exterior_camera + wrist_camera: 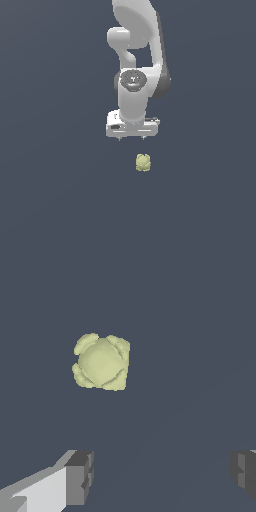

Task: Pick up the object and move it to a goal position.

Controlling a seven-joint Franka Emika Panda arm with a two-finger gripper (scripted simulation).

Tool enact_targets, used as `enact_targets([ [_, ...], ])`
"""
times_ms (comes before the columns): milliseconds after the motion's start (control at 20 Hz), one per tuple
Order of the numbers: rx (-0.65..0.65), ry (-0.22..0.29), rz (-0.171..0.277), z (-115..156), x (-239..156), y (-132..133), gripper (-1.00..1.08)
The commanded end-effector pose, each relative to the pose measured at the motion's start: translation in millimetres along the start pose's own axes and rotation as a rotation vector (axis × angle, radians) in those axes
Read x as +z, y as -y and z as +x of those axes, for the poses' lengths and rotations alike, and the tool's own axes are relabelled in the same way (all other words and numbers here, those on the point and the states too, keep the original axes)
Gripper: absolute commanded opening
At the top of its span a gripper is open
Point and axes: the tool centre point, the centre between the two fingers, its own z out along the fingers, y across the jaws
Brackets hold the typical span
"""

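Object [143, 162] sits alone on flat dark floor [50, 200], lots of free room all round, nothing touching it. Small, lumpy, pale yellow-green. Just above and a bit to exterior view's left: gripper [132, 139], fingers wide apart, holding nothing. Only short finger tips poke out under white hand. In wrist view, both fingers [80, 476] cut off at pic edge. Arm top cut off too.

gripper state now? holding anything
gripper: open and empty, fingers spread wide; the object lies apart from it, not between them.
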Motion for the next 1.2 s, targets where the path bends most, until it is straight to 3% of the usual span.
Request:
enact_targets([
  [0,0.000,0.000,0.000,0,0,0,1.00],
  [350,-0.051,0.015,0.021,-1,3,27,1.00],
  [650,-0.051,0.015,0.021,0,3,28,1.00],
  [1150,0.017,-0.011,0.010,30,20,37,1.00],
])
